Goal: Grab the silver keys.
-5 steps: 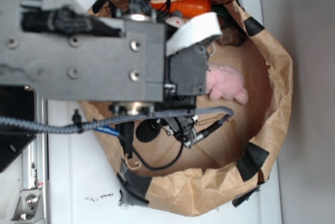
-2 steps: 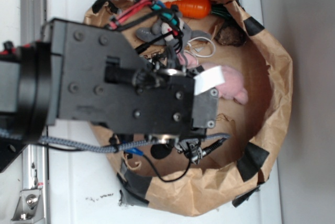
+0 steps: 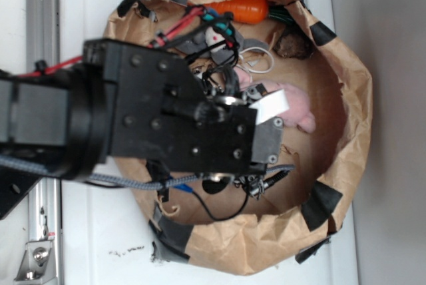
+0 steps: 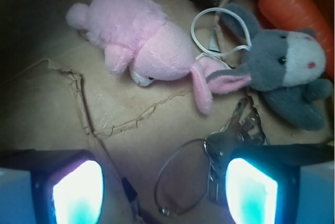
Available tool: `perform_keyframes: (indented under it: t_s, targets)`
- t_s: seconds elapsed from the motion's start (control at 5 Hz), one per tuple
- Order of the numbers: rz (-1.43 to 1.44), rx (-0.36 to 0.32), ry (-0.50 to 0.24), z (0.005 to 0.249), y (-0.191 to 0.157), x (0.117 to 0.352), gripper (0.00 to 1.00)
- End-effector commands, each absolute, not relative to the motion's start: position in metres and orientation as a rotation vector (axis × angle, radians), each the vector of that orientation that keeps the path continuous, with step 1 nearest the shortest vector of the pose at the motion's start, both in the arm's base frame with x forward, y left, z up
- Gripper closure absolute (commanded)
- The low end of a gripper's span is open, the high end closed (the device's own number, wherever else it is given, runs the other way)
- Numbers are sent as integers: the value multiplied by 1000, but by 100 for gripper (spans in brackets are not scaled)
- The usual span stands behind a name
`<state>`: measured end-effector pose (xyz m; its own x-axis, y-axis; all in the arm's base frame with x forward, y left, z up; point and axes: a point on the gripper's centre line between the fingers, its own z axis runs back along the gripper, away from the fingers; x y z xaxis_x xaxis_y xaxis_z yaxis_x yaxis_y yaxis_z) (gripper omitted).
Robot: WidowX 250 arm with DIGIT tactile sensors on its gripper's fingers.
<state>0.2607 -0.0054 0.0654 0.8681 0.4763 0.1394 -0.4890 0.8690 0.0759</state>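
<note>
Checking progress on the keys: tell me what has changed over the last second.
The arm swung down over the bag, uncovering the carrot and grey toy. The claw now hangs open over the keys, one finger above them; nothing is gripped. The pink bunny, cord loop and bag stayed put.

exterior cam: top-down, mid-range, over the paper bag point(image 3: 346, 132), arm blocks much of it. wrist cam: close, looking down at bag floor. Both catch the pink plush point(image 3: 296, 106) point(image 4: 141, 41).
</note>
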Motion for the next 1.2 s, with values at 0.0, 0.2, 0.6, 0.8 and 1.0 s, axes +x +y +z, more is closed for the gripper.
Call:
perform_keyframes:
  t_s: [0.0,0.2,0.6,0.8,1.0]
  targets:
    - [553,119,-139,65,7,263,0]
    - [548,139,-125,57,9,259,0]
    - [599,186,-121,54,9,253,0]
    - [601,209,-127,47,8,241,0]
    - [607,164,-103,39,3,240,0]
